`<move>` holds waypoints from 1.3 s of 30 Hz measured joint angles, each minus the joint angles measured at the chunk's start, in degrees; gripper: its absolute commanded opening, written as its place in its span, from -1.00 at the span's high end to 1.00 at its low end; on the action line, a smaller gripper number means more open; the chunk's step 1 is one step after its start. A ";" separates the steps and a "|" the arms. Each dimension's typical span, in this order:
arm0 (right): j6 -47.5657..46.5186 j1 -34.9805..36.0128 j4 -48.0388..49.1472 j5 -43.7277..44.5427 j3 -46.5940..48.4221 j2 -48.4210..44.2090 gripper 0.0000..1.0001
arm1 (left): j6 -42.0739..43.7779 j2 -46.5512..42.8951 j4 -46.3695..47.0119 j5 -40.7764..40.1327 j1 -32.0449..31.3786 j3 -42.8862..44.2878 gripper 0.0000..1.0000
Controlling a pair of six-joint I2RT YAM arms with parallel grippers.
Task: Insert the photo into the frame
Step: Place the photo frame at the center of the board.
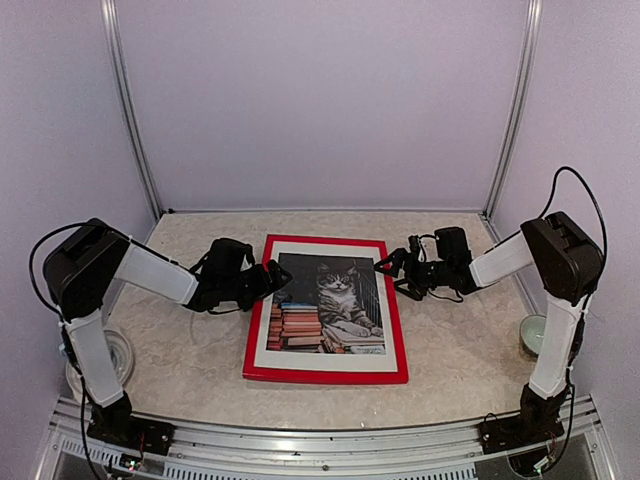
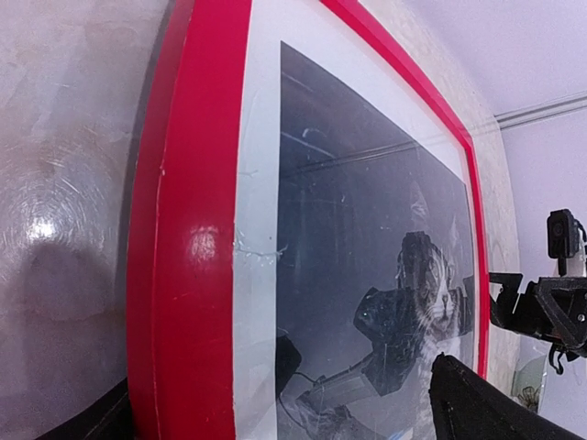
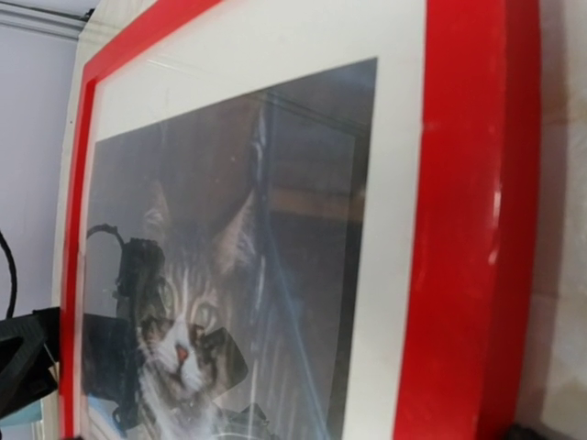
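Observation:
The frame [image 1: 325, 375], red with thin bars, lies flat and face up in the middle of the table. Inside it, behind glass and a white mat [image 1: 325, 355], sits the photo [image 1: 335, 300] of a tabby cat among books. My left gripper [image 1: 280, 280] is open at the frame's upper left edge. In the left wrist view its dark fingers [image 2: 486, 403] stand wide apart on either side of the red bar [image 2: 188, 229]. My right gripper [image 1: 385, 270] is open at the upper right edge. The right wrist view looks down on the right bar [image 3: 463, 229] and the cat [image 3: 183, 330].
A white round object [image 1: 118, 360] lies beside the left arm's base. A pale green bowl [image 1: 535, 332] sits by the right arm's base. Pale walls with metal corner posts close in the marbled table [image 1: 180, 340] on three sides.

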 measured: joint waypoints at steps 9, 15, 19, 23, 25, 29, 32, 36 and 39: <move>-0.79 0.07 -2.36 0.15 0.81 -0.33 -0.98 | 1.36 -0.96 -2.10 -1.16 -1.18 0.07 -0.98; -1.55 0.11 -3.50 0.48 1.05 -0.55 -0.98 | 1.66 -1.99 -2.91 -1.27 -1.44 0.07 -0.98; -1.62 0.24 -4.07 0.57 1.18 -0.68 -0.99 | 2.40 -2.89 -4.44 -2.78 -1.81 0.09 -0.98; -1.70 0.26 -4.63 0.57 1.18 -0.90 -0.98 | 3.72 -3.02 -7.82 -5.07 -1.95 1.70 -0.98; -1.77 0.26 -4.72 0.72 1.18 -0.92 -0.98 | 4.22 -3.02 -9.35 -6.29 -2.01 2.78 -0.98; -1.79 0.26 -4.74 0.98 1.18 -0.96 -0.98 | 4.96 -2.97 -10.60 -8.09 -2.34 4.04 -0.98; -1.81 0.26 -4.74 0.96 1.18 -0.96 -0.99 | 5.25 -2.84 -10.93 -8.68 -2.58 4.11 -0.98; -2.14 0.26 -5.07 0.96 1.31 -0.96 -0.98 | 5.73 -2.80 -11.89 -9.79 -2.71 4.11 -0.98; -2.40 0.26 -5.42 0.98 1.57 -0.96 -0.98 | 6.34 -2.80 -12.87 -11.21 -3.19 4.81 -0.98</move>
